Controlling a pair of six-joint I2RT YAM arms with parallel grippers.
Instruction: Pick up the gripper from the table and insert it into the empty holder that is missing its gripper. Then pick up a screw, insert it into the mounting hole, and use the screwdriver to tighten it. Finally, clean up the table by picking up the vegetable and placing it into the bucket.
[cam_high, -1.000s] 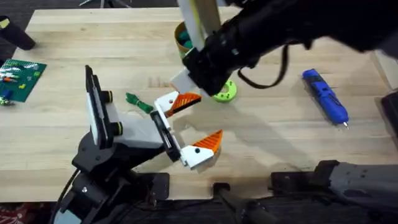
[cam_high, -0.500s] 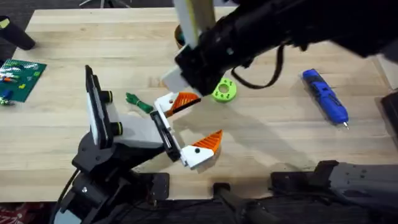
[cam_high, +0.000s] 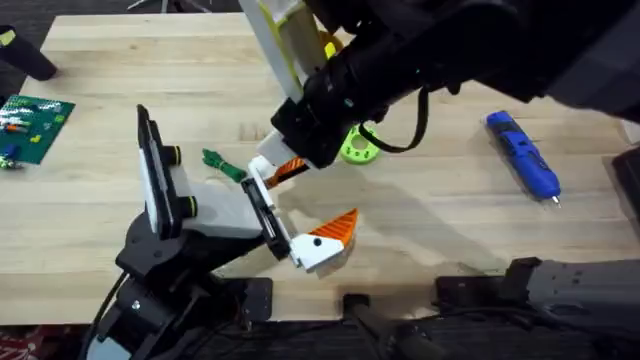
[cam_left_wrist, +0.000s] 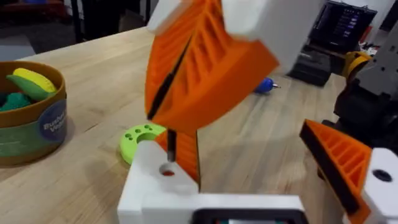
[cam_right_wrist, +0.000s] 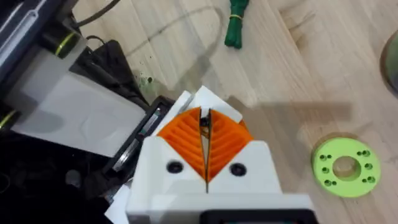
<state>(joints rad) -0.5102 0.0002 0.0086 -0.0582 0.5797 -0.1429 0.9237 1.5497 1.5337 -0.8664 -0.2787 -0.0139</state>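
The holder stands at the lower left, at the left arm's end. On its rail sit the gripper and its twin, apart, with nothing between them. My right gripper reaches in from the right. Its orange fingers are shut on a thin dark screw just above the mounting hole in the gripper's white base. In the right wrist view the screw shows between the fingertips. The blue screwdriver lies at the right. The vegetable lies beside the holder.
A lime-green ring with holes lies just right of the right gripper. The bucket, holding toy food, stands behind it. A green circuit board lies at the far left edge. The right arm hangs dark over the table's upper middle.
My right gripper has moved a little left and down, so it now stands over the white base of the upper orange-tipped piece. The holder, screwdriver and vegetable have not moved.
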